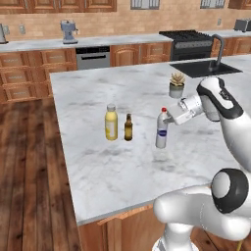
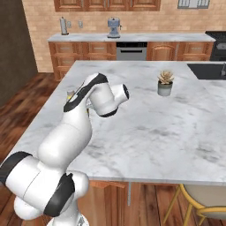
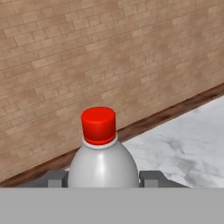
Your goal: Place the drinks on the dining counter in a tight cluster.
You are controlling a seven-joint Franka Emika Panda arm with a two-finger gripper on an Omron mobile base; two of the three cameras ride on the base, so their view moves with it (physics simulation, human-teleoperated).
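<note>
We see the tool [image 1: 165, 119] clamped on the white bottle [image 1: 162, 129] just below its red cap [image 3: 99, 124], holding it upright above the tabletop [image 1: 112, 166]. Well off from the tool, the yellow bottle [image 1: 111, 122] and brown bottle [image 1: 128, 127] stand side by side.

surface [image 1: 98, 166]: showing polished grey-veined white marble, wooden sides | white bottle [image 1: 162, 131]: looking smooth plastic, glossy red cap | brown bottle [image 1: 128, 128]: appearing dark glass | floor [image 1: 29, 186]: showing wood planks
</note>
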